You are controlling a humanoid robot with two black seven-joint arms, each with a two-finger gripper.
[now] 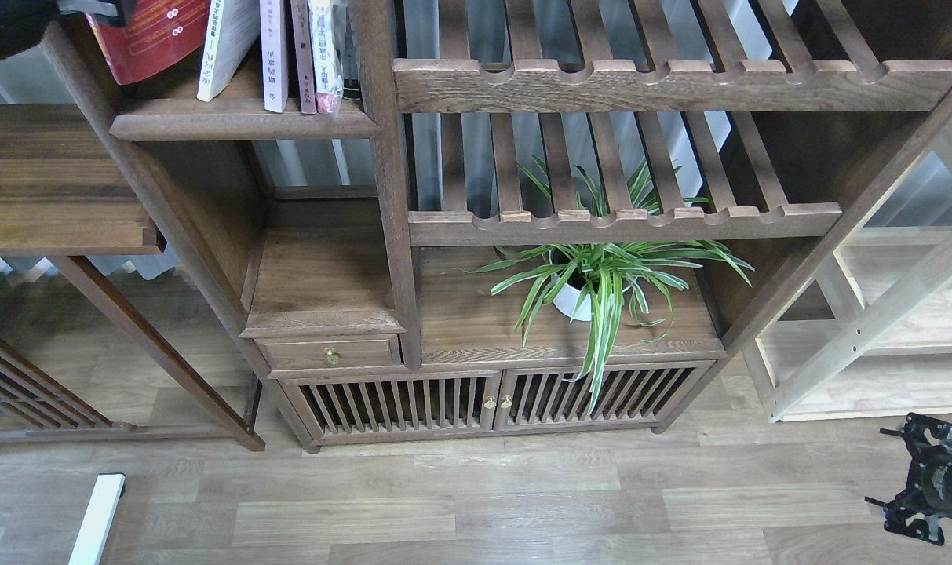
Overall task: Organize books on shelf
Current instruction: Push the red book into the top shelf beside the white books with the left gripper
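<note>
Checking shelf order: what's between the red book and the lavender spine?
Head view: one white-covered book, leaning right, stands between the red book and the lavender book on the shelf. Nothing else there.

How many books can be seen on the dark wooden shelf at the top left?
5 at least: the red book tilted at the left end, a white book leaning beside it, a lavender book, a thin dark book and a plastic-wrapped book. More may be hidden behind the post.

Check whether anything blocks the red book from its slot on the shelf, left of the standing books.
Nothing visible does. The red book is already over the shelf, tilted beside the leaning white-spined book, with bare board beneath it. The left end effector is visible at the frame's top-left corner, holding the book.
</note>
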